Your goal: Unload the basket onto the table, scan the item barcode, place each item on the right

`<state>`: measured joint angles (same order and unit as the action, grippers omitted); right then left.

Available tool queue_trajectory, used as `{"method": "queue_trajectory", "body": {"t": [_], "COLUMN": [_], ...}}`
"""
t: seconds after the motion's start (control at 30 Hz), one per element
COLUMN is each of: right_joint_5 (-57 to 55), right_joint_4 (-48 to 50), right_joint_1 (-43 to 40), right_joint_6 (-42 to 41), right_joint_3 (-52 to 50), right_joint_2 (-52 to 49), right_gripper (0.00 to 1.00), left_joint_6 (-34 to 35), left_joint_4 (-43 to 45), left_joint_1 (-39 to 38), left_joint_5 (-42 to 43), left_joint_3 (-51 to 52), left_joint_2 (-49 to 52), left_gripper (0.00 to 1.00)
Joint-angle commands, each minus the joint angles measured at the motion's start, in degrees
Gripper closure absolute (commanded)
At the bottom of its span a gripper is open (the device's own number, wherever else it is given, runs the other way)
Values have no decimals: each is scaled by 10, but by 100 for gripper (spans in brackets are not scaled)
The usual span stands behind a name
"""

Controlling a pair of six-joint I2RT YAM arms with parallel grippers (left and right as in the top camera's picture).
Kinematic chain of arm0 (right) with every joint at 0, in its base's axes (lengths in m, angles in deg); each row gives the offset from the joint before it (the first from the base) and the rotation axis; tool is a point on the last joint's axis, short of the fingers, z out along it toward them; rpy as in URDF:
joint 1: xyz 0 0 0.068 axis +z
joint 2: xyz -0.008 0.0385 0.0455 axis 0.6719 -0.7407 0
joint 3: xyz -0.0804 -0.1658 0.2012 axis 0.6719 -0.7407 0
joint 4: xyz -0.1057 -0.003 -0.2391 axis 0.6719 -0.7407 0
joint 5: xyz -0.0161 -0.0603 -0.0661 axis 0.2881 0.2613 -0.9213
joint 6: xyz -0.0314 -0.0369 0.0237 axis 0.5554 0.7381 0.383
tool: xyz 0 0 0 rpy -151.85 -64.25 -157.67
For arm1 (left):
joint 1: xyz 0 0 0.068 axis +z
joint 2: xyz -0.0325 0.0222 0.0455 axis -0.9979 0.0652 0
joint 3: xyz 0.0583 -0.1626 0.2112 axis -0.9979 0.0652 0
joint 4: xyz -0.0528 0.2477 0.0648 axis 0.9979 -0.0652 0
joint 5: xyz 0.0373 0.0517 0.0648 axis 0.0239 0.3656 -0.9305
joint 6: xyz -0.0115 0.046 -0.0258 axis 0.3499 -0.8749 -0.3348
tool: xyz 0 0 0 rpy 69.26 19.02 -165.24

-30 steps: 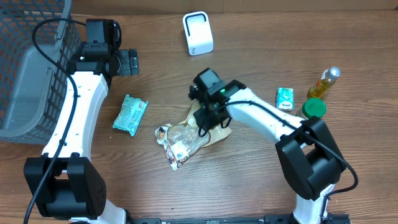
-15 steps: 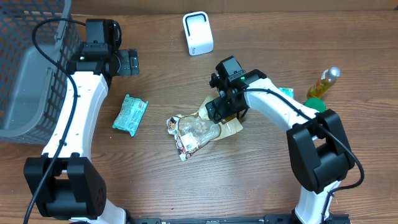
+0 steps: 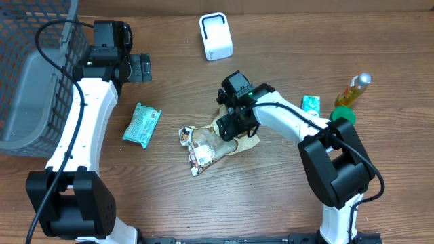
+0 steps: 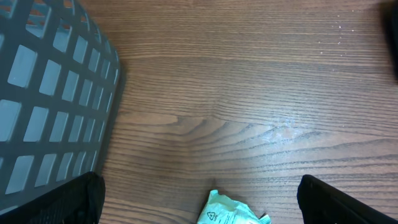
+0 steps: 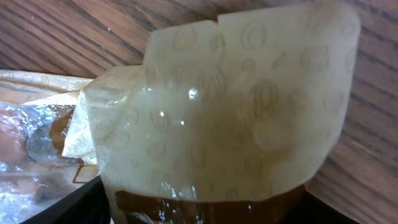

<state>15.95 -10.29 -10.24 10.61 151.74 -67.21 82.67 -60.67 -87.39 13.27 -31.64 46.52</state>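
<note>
Where the crumpled clear-and-tan plastic wrapper (image 3: 207, 144) lies mid-table, long axis lower-left to upper-right from overhead, the right gripper (image 3: 234, 123) covers its upper-right end, grip undeterminable; the spread left gripper (image 3: 145, 68) stands well apart.

Brown wood-grain table (image 3: 285, 203), pretty spread-out stuff tbh. Far L edge: grey mesh basket (image 3: 20, 41). Top centre: white scanner (image 3: 215, 36). L of centre: teal packet (image 3: 142, 125), lying flat. Middle: crumpled clear/tan snack bag (image 3: 207, 146). R side: small green box (image 3: 310, 104), near a round green lid (image 3: 343, 116) and a yellowish bottle (image 3: 354, 90).
</note>
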Motion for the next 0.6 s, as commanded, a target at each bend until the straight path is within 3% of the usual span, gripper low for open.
{"method": "queue_trajectory", "body": {"t": [0.0,0.07,0.23,0.3,0.33,0.37,0.57], "right_joint_5": [6,34,172,216,238,257,333], "right_joint_4": [-8,-16,-22,-22,-21,-21,-23], "right_joint_1": [0,-10,-56,-74,-83,-91,-133], "right_joint_6": [-38,-37,-37,-37,-37,-37,-37], "right_joint_3": [-12,-4,23,31,34,35,35], "right_joint_2": [-27,-26,-21,-20,-20,-20,-20], "right_gripper": [28,34,39,49,62,66,72], "left_joint_6": [-13,-13,-13,-13,-13,-13,-13], "left_joint_4": [2,2,2,2,2,2,2], "left_joint_1": [-3,-3,-3,-3,-3,-3,-3], "left_joint_5": [-2,-2,-2,-2,-2,-2,-2], "left_joint_3": [-12,-12,-12,-12,-12,-12,-12], "left_joint_2": [-10,-10,-10,-10,-10,-10,-10], "left_gripper": [0,1,1,1,0,0,0]}}
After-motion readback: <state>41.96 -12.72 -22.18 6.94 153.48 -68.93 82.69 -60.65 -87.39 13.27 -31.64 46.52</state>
